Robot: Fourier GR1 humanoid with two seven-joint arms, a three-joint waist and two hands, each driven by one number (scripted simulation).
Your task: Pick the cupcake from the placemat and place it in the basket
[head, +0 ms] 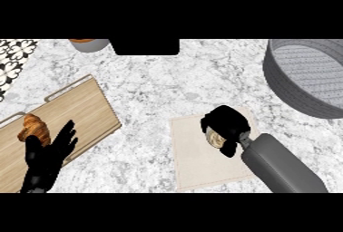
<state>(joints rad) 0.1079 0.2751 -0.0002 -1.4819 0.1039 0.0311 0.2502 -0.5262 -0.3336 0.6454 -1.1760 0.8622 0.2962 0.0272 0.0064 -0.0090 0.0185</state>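
Cupcake: on the placemat, near its 12 o'clock edge, only a pale sliver showing. Covered from above by the right robot hand, fingers curled round and clamped on it. Cannot tell whether lifted clear of the fabric or touching it.

Basket: at 2 o'clock from the grasp, well apart, grey wall standing tall on the near side.

Left robot hand: at 9 o'clock, by the lower edge, fingers straight and spread, resting over the wooden board, just beside the croissant. Judged to have no part in this step.

Risks from here (judgement only):
- Clipping the basket wall. Cause: carrying across toward 2 o'clock without enough lift first.
- Cupcake slipping or deforming. Cause: a grasp taken from the top, probably on the soft upper part rather than the base; contact points hidden, so unconfirmed.
- Placemat dragged along the surface. Cause: fingertips catching fabric together with the cupcake.
- Landing on the rim and tipping out. Cause: release before the hand is fully past the wall.
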